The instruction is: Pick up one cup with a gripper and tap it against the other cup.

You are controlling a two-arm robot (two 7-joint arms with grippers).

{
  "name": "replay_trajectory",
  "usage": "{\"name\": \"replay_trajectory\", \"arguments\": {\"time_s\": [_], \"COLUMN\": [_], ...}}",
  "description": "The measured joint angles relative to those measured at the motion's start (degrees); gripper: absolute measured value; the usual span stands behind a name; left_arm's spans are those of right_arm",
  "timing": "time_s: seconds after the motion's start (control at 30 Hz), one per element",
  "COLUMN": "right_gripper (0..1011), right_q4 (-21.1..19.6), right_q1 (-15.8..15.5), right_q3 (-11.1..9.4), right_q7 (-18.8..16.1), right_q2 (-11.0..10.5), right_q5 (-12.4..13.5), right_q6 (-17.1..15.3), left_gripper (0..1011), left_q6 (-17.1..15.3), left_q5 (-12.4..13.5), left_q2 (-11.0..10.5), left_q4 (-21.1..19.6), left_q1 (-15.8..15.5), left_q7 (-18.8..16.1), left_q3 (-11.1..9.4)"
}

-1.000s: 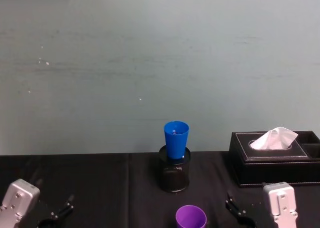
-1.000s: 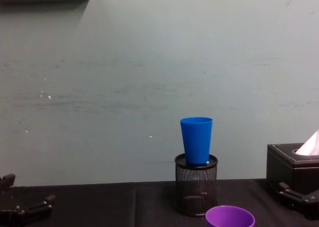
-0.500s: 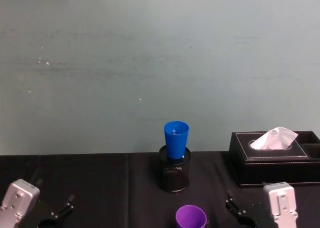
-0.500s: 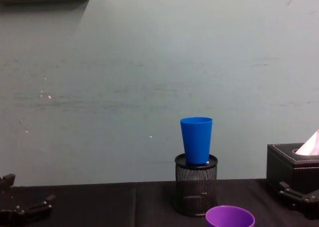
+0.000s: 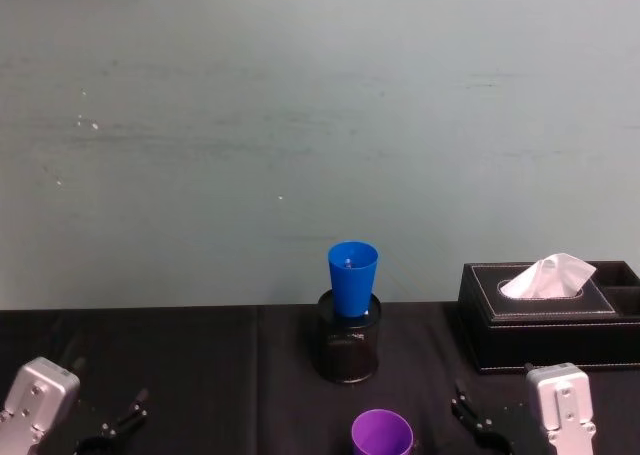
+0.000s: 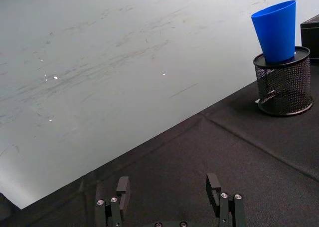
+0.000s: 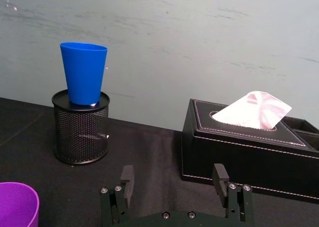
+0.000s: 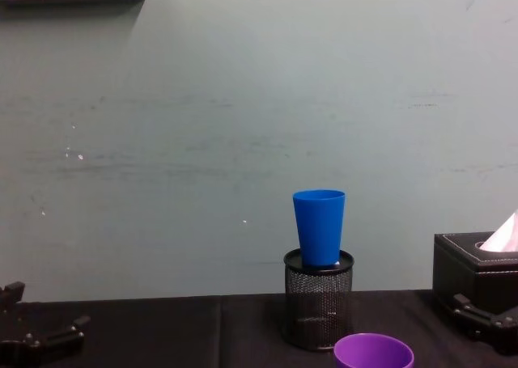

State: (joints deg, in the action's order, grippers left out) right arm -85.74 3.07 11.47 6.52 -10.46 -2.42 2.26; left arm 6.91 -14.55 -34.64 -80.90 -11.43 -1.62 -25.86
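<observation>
Purple cup [image 5: 382,434] upright at the near edge of the black table [image 5: 200,365], low between the two arms, mouth up, long axis vertical. Right gripper [image 5: 478,427], fingers spread and empty, just beside it and seemingly the nearer; left gripper [image 5: 112,425], likewise spread, well apart on the far side. Blue cup [image 5: 352,278] seated upright on the black mesh pen holder [image 5: 349,347] behind (a raised target). Count: two cups, two grippers, one holder, one tissue box [image 5: 550,316].
</observation>
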Motion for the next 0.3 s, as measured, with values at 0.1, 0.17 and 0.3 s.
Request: {"name": "replay_trajectory", "arguments": {"time_s": [0.1,0.17,0.3], "right_gripper": [1003,1003,1003], "right_q4": [0.00,0.00,0.00], "right_q1": [0.00,0.00,0.00], "right_q3": [0.00,0.00,0.00], "right_q7": [0.00,0.00,0.00], "right_q2": [0.00,0.00,0.00], "right_q5": [0.00,0.00,0.00], "right_q6": [0.00,0.00,0.00], "left_gripper": [1000,1000,1000], "left_q6": [0.00,0.00,0.00], "left_q5": [0.00,0.00,0.00], "left_q2": [0.00,0.00,0.00], "left_q4": [0.00,0.00,0.00], "left_q1": [0.00,0.00,0.00], "left_q7": [0.00,0.00,0.00], "left_q3": [0.00,0.00,0.00]}}
